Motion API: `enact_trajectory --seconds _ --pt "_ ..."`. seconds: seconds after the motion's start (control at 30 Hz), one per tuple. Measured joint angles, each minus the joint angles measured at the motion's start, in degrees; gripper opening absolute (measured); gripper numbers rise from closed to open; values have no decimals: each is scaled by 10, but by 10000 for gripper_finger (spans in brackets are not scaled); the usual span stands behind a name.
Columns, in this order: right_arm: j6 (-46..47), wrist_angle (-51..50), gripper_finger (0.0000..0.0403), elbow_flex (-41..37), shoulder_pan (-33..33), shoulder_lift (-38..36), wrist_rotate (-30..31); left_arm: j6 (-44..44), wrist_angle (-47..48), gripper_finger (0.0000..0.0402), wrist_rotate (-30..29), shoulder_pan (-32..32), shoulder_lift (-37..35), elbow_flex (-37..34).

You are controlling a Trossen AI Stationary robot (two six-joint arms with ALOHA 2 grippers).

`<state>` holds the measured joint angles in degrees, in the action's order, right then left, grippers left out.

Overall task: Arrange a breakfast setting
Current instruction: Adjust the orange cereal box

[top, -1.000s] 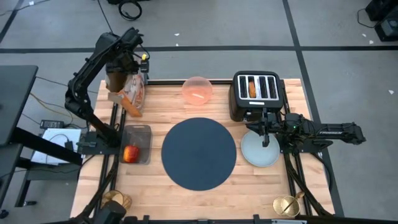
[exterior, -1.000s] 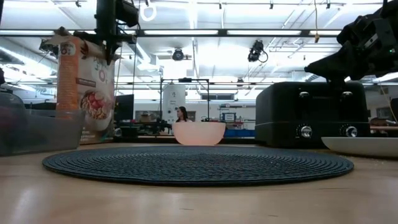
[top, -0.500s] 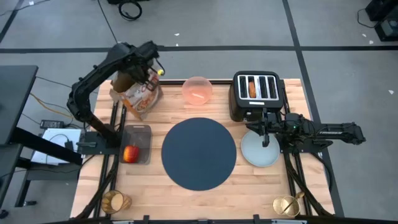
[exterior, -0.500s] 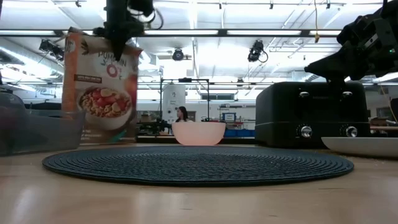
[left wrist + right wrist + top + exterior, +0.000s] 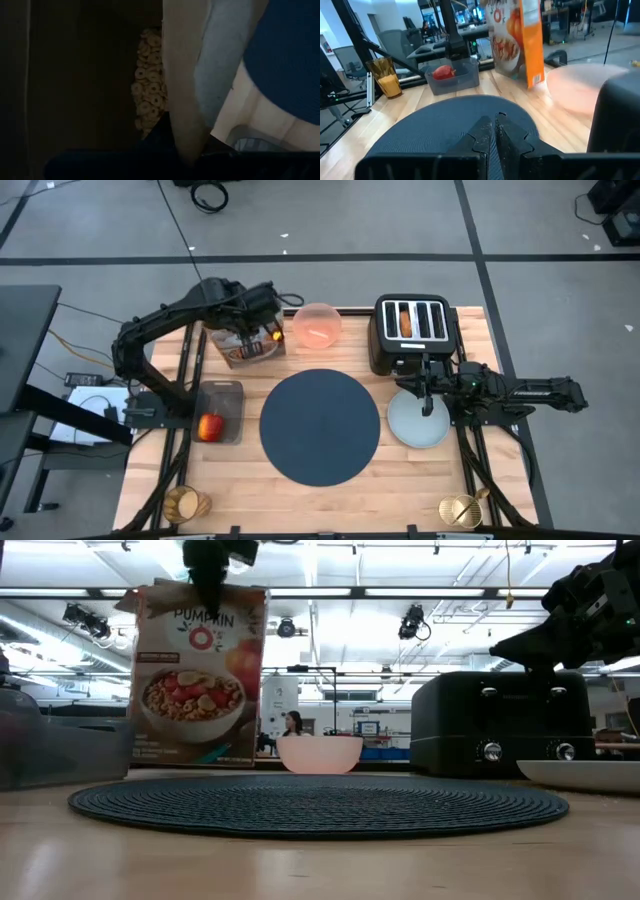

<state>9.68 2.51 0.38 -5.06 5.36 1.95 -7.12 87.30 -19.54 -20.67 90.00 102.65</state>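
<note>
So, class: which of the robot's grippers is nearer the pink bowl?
The left. The left gripper, shut on the cereal box, is just beside the pink bowl. The right gripper hangs over the plate, in front of the toaster.

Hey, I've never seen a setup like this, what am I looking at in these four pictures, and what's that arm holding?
Two robot arms work at a wooden table. One camera looks down from above, one sits at table height, one rides each wrist. The left gripper is shut on the top of a cereal box, holding it upright beside a pink bowl. The right gripper rests shut over a pale plate. Also there: a round navy placemat, a black toaster and an apple in a clear bin.
</note>
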Motion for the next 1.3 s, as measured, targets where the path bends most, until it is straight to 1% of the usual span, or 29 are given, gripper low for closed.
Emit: enact_trajectory --seconds 0.17,0.37,0.43,0.6,0.7,0.87,1.03,1.17,1.3 --pt "-15 59 35 0 0 0 1 18 -14 22 10 31 0 0" --pt "71 152 35 0 0 0 4 82 -5 44 15 32 0 0" --pt "86 176 35 0 0 0 4 102 1 56 14 28 0 0" --pt "86 225 35 0 0 0 5 136 2 82 54 27 0 0" --pt "92 234 35 0 0 0 5 148 1 102 92 27 0 0" --pt "143 234 35 0 0 0 4 172 1 147 141 23 0 1" --pt "172 234 35 0 0 0 1 184 -2 191 218 8 -1 1" --pt "173 234 35 0 0 0 1 182 -4 212 230 12 -5 2" --pt "173 233 35 0 0 0 0 180 -6 215 231 13 -9 25"
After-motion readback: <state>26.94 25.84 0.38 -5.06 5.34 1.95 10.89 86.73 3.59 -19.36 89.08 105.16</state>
